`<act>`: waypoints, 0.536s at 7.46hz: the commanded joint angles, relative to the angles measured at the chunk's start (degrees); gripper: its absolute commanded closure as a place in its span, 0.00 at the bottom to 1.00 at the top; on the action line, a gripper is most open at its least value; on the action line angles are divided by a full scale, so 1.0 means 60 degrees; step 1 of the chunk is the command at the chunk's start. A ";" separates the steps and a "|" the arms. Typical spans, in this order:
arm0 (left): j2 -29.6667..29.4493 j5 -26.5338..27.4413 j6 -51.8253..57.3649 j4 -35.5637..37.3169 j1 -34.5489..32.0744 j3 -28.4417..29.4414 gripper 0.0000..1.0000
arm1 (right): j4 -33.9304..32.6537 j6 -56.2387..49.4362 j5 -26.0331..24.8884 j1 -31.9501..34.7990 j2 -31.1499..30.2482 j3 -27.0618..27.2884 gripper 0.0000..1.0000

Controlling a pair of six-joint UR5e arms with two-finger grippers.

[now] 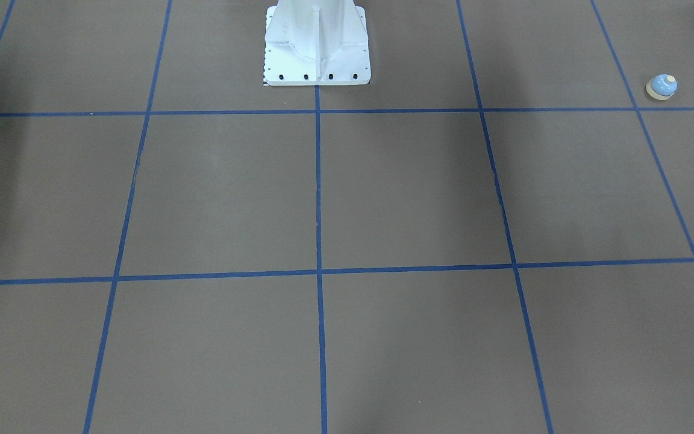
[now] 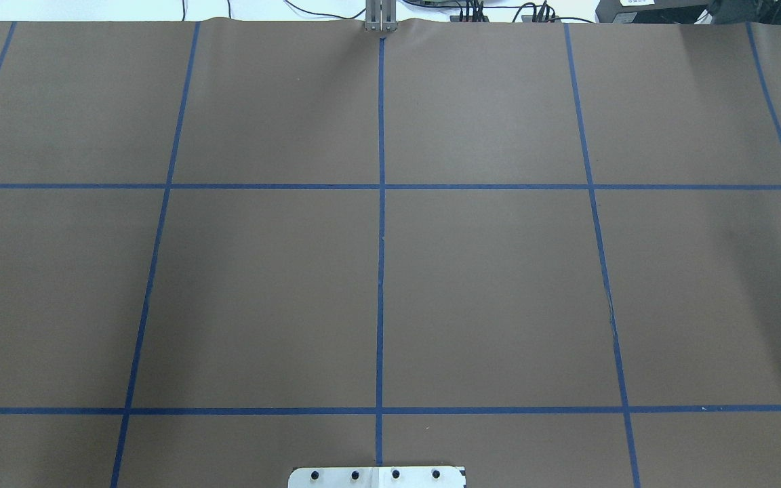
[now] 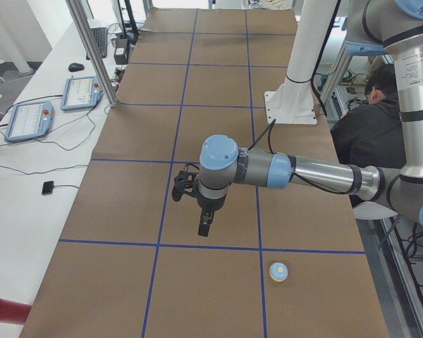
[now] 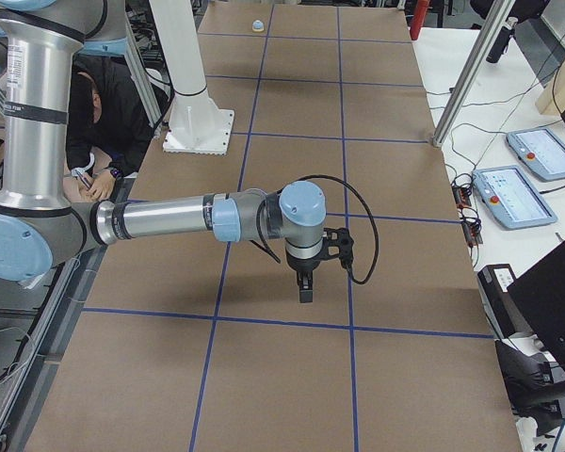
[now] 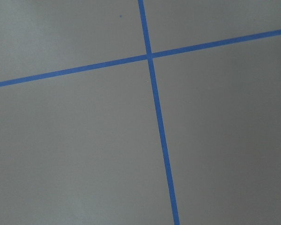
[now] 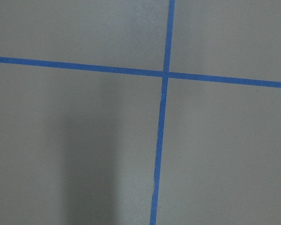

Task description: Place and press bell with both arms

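Observation:
The small light-blue bell [image 1: 661,87] with a cream rim stands upright on the brown table near the robot's left end. It also shows in the exterior left view [image 3: 279,271] and far off in the exterior right view [image 4: 258,25]. My left gripper [image 3: 204,229] hangs fingers down above the table, a short way from the bell, toward the table's middle. My right gripper [image 4: 305,292] hangs fingers down over the right half. Both show only in the side views, so I cannot tell if they are open or shut. Both wrist views show only bare table and blue tape lines.
The white bolted pedestal [image 1: 317,48] stands at the robot's edge of the table. A seated person [image 3: 374,127] is behind it. Teach pendants [image 3: 28,120] lie on the side bench past metal posts [image 3: 92,49]. A red cylinder [image 3: 7,310] lies by the left end.

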 commanded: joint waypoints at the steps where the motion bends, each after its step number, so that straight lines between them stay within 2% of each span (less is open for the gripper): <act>1: -0.0184 -0.0001 0.0020 -0.0110 -0.0008 0.0041 0.00 | -0.0041 0.1091 0.0185 -0.0387 0.0706 0.0037 0.00; 4: -0.0081 -0.0001 -0.0038 -0.0812 0.0166 0.0273 0.00 | -0.0041 0.3800 -0.0019 -0.1893 0.1980 0.0168 0.00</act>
